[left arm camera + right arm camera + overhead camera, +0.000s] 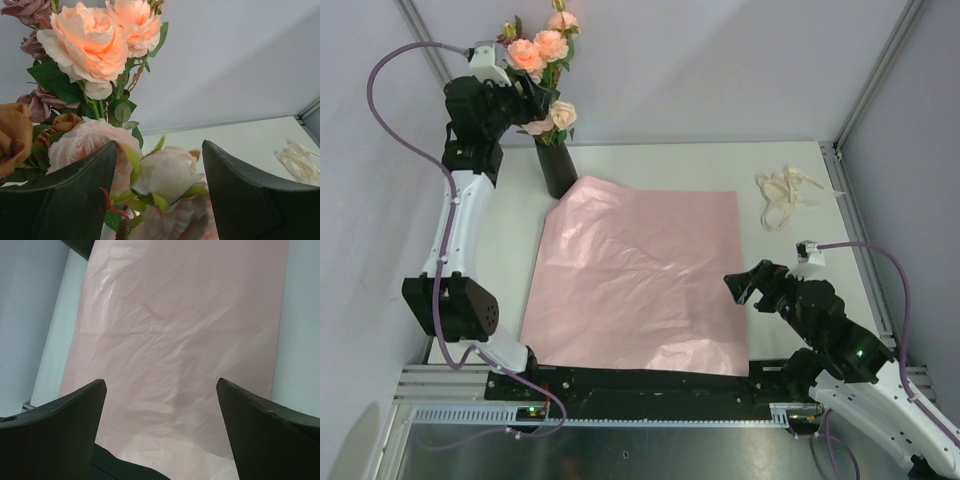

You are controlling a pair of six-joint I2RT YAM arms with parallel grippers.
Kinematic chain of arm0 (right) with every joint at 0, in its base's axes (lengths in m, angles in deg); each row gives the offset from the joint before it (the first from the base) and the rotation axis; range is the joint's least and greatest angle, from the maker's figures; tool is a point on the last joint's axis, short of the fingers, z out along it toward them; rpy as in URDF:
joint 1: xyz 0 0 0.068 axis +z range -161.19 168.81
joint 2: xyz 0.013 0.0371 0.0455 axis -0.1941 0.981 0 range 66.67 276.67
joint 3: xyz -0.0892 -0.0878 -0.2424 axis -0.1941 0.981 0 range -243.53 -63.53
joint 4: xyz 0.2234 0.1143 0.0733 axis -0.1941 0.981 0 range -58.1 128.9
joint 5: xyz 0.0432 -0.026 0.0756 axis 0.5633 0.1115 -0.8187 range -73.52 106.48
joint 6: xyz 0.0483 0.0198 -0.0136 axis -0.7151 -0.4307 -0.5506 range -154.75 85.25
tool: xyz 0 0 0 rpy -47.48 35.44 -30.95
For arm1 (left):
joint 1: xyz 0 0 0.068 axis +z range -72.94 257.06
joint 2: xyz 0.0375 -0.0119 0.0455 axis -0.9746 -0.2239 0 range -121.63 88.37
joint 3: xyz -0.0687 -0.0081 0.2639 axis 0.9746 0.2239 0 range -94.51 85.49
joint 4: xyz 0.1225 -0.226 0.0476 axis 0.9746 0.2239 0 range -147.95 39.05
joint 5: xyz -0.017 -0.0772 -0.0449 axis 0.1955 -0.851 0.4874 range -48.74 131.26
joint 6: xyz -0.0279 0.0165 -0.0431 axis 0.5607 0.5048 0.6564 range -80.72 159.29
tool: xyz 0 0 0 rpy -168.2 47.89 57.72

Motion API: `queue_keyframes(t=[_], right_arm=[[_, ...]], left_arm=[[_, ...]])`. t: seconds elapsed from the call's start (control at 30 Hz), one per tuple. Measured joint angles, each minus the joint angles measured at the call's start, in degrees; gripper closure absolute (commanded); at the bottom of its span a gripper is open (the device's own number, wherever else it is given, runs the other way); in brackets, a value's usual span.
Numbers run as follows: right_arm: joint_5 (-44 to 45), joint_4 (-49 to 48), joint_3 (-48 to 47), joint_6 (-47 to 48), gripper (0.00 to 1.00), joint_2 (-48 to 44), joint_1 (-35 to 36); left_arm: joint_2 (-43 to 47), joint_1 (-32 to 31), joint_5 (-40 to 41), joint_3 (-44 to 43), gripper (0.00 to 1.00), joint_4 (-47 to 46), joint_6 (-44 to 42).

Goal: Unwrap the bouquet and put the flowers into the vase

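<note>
The unwrapping step is judged complete: the pink paper sheet [640, 270] lies flat and open on the table [660, 165], and the cream ribbon [783, 195] lies loose at the far right, well apart from the sheet. The flowers [542, 48] stand upright with their stems in the vase [558, 168], which sits at the far left of the table, just beside the far-left corner of the sheet. The step in hand is judged to be the end of placement, that is, release and settling of the stems. The left gripper [538, 104] is level with the lower blooms, above the vase mouth. In the left wrist view its jaws stand wide apart, and a pale pink bud [167, 172] sits between them with a visible gap on the right-hand side, so nothing appears pinched. The left finger overlaps a larger pale rose [85, 145]; whether it touches that rose cannot be told. The right gripper [748, 280] hovers above the near right edge of the sheet with its jaws fully spread and nothing between them. The next move is judged to call for a clear withdrawal of the left gripper from the blooms, with the jaws kept wide and the path directed away from the stems. A snagged leaf or head could lift a stem out or tip the narrow vase. Whether every stem is seated in the vase cannot be confirmed, since the arm and leaves hide the mouth.
</note>
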Motion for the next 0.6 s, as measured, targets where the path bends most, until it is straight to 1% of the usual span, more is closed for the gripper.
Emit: queue_keyframes(t=[0.13, 0.23, 0.3, 0.5, 0.57, 0.6], right_arm=[[0.0, 0.0, 0.0, -0.1, 0.01, 0.7, 0.0], [-0.2, 0.1, 0.0, -0.1, 0.01, 1.0, 0.0], [-0.3, 0.1, 0.0, -0.1, 0.01, 1.0, 0.0], [-0.7, 0.2, 0.0, 0.0, 0.01, 1.0, 0.0], [-0.7, 0.8, -0.2, 0.3, 0.01, 0.9, 0.0], [-0.7, 1.3, -0.5, 0.7, 0.01, 0.9, 0.0]], left_arm=[[2.0, 0.0, 0.0, -0.3, 0.2, 1.4, -0.7], [4.9, 0.0, 0.0, -0.5, 0.06, 1.9, -1.2], [7.1, 0.0, 0.0, -0.8, 0.02, 1.8, -1.5], [16.0, 0.0, -0.2, -0.6, 0.0, 0.9, -1.4], [19.7, 0.0, -0.2, 1.9, 0.0, 0.0, -1.0], [22.6, 0.0, -0.5, 4.6, 0.0, -0.2, -0.6]])
